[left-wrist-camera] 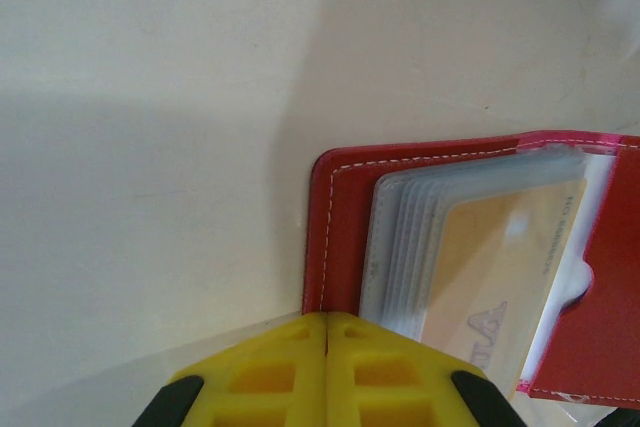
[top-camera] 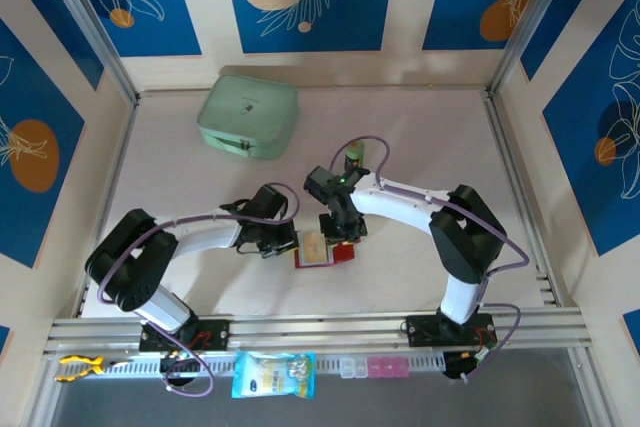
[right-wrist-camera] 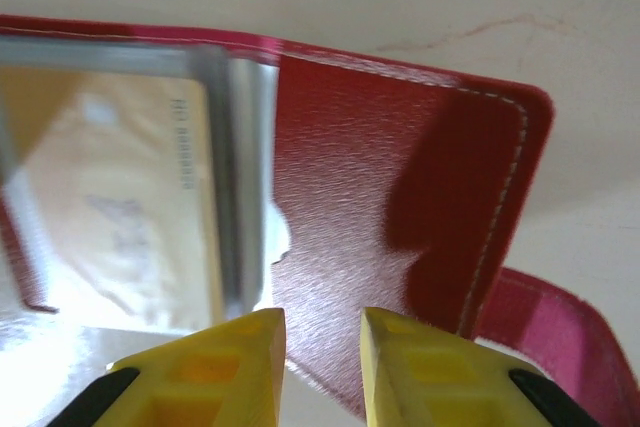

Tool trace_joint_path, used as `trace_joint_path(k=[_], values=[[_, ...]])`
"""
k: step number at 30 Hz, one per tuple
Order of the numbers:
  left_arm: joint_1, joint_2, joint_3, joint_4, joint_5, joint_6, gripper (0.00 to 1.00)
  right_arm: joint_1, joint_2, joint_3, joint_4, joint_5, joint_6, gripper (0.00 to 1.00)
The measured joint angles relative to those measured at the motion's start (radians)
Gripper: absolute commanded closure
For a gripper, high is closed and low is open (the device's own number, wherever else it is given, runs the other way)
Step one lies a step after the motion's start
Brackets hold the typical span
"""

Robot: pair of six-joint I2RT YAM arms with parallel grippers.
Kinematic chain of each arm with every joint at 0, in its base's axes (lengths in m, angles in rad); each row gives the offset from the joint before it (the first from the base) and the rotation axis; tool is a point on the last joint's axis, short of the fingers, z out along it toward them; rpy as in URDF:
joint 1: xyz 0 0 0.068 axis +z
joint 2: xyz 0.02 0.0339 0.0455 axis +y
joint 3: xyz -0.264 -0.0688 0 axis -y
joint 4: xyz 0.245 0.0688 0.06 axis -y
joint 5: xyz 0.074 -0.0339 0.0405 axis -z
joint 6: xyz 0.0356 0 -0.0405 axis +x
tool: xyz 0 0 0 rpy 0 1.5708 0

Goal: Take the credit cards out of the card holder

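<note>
Backdrop: blue wall panels printed with white leaves and orange discs close in the far side and both flanks.
Counter: a pale counter (top-camera: 430, 137), mostly bare, with the work going on near its middle.
Case: a mint-green zip case (top-camera: 248, 115) lies at the far side, left of centre, well apart from the work.
Card holder: the dark-red card holder (top-camera: 343, 255) (left-wrist-camera: 340, 237) (right-wrist-camera: 380, 197) lies open and flat between the two arms, with its clear sleeves (left-wrist-camera: 400, 247) stacked face up.
Cards: the cards (top-camera: 315, 248) (left-wrist-camera: 500, 277) (right-wrist-camera: 110, 207) sit inside the sleeves. A tan and yellow one shows through the top sleeve, and none lies loose on the counter.
Left end effector: the left end effector (top-camera: 285, 240) (left-wrist-camera: 327, 319) has its yellow pads pressed together with nothing seen between them, at a corner of the holder's left cover. Whether it bears on the cover I cannot tell.
Right end effector: the right end effector (top-camera: 340, 232) (right-wrist-camera: 322, 322) has its fingers a narrow gap apart, gripping nothing, over the right red cover beside the sleeves.
Can: a small green can (top-camera: 353, 155) stands on the far side of the holder.
Progress: the holder is open, but extraction looks not yet begun. Every card still has to slide out.
</note>
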Motion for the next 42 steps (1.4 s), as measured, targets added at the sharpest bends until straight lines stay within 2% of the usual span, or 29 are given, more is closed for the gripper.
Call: trace_joint_path(k=[5, 11, 13, 22, 38, 42], values=[[0.000, 0.000, 0.000, 0.000, 0.000, 0.000, 0.94, -0.023, 0.020, -0.053, 0.036, -0.003, -0.003, 0.70], [0.000, 0.000, 0.000, -0.002, 0.000, 0.000, 0.94, -0.028, 0.056, -0.070, 0.071, -0.017, -0.008, 0.56], [0.000, 0.000, 0.000, -0.003, 0.000, 0.000, 0.94, -0.028, 0.058, -0.070, 0.074, -0.019, -0.010, 0.55], [0.000, 0.000, 0.000, -0.004, -0.001, 0.000, 0.94, -0.026, 0.084, -0.049, 0.057, -0.015, -0.001, 0.50], [0.000, 0.000, 0.000, -0.005, -0.001, 0.000, 0.94, -0.054, 0.030, -0.058, 0.035, 0.008, -0.002, 0.50], [0.000, 0.000, 0.000, -0.006, -0.001, 0.000, 0.95, -0.061, 0.029, -0.058, 0.020, 0.029, -0.006, 0.46]])
